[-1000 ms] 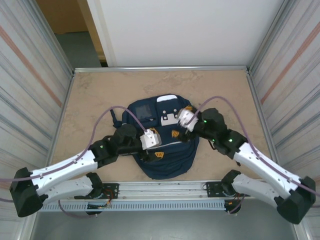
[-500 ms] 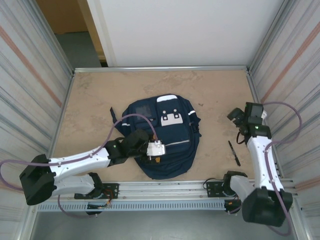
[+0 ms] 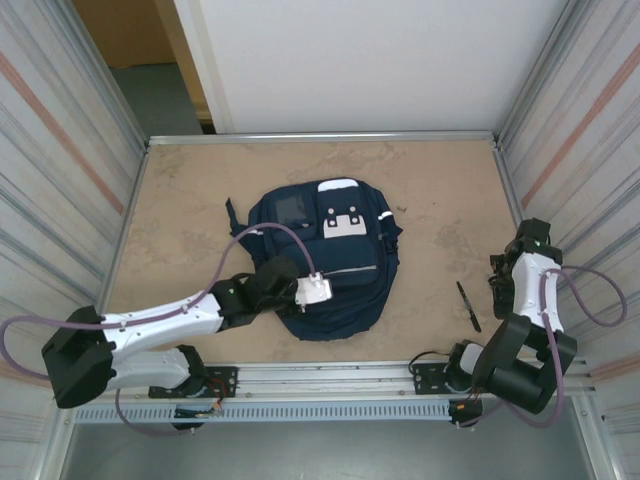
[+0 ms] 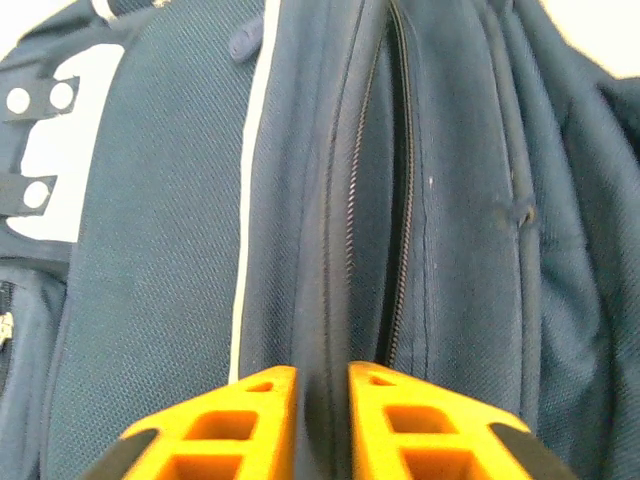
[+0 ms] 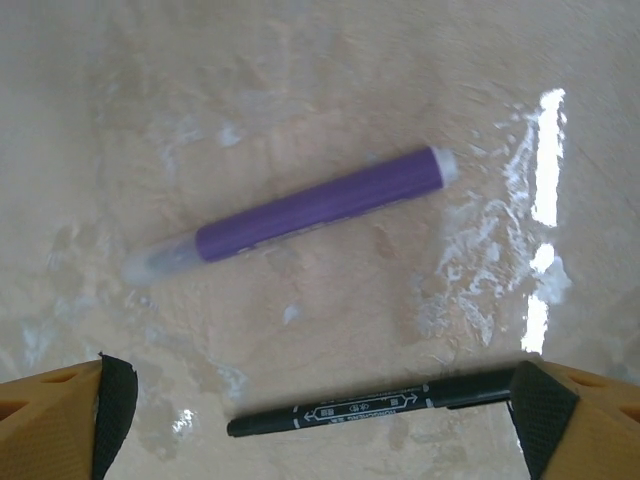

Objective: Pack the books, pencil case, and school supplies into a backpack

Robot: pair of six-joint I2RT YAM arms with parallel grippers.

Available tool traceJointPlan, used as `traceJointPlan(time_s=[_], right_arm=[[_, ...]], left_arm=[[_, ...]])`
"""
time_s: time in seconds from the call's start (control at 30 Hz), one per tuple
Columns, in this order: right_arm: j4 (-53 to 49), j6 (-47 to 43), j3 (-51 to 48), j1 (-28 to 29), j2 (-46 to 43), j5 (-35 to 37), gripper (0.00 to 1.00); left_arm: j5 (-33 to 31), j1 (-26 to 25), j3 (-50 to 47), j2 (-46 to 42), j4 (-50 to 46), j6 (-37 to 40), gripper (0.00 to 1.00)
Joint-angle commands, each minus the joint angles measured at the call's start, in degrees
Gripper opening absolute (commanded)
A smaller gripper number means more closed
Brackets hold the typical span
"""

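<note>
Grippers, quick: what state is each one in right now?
Left gripper: closed, pinching the large navy-blue fabric backpack by its zipper.
Right gripper: open, empty, over a thin black marker.

**A:** Where's the open room on this tabletop (image 3: 200, 190)?

**B:** Far strip behind the backpack (image 3: 330, 250) is bare, same on the left past its strap. Right of it there's a wide lane, just a black pen (image 3: 468, 305) and a purple marker lying in it.

**A:** Near side?

**B:** Tight. The left arm (image 3: 160, 325) lies across the near-left corner, left end effector (image 3: 315, 290) pinched on the bag's near edge, rail (image 3: 330, 374) right behind. Corrugated walls (image 3: 60, 180) box in both sides. Under the right end effector (image 5: 322, 435), fingers spread wide, the purple marker (image 5: 300, 215) lies just past the pen.
</note>
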Motion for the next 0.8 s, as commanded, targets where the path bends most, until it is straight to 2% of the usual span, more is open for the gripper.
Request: traceJointPlan(time_s=[0.0, 0.27, 0.4, 0.43, 0.47, 0.5, 0.63, 0.67, 0.73, 0.77], right_arm=[[-1.78, 9.44, 3.64, -2.24, 2.94, -1.79, 0.96], [3.74, 12.46, 6.18, -7.31, 18.13, -7.43, 0.91], [4.81, 12.47, 7.61, -7.82, 26.13, -8.86, 0.87], [5.87, 12.30, 7.56, -7.85, 27.38, -9.09, 0.84], [6.68, 12.31, 7.54, -7.83, 28.45, -9.35, 0.83], [7.12, 12.00, 7.75, -7.83, 29.29, -9.41, 0.81], [8.56, 11.90, 7.03, -7.51, 30.04, -8.96, 0.62], [8.89, 11.86, 6.63, -7.33, 30.00, -9.00, 0.60], [9.47, 11.70, 6.32, -6.92, 29.76, -9.02, 0.43], [9.43, 11.43, 6.31, -6.67, 29.45, -8.81, 0.31]], left_arm=[[2.65, 0.41, 2.53, -2.71, -0.80, -1.68, 0.14], [2.64, 1.20, 5.99, -2.12, -7.86, -4.06, 0.00], [4.49, 1.29, 6.62, -3.10, -8.41, -3.67, 0.01], [5.98, 1.28, 6.40, -3.27, -8.09, -3.04, 0.12], [7.57, 1.29, 5.84, -3.46, -7.41, -2.55, 0.30], [8.16, 1.28, 5.38, -3.62, -6.54, -2.64, 0.39], [7.77, 1.29, 4.61, -3.65, -6.71, -3.04, 0.47], [7.35, 1.25, 4.43, -3.48, -6.82, -2.90, 0.49], [6.12, 1.28, 3.42, -3.31, -5.80, -2.23, 0.55], [5.43, 1.29, 2.85, -3.05, -5.05, -1.72, 0.56]])
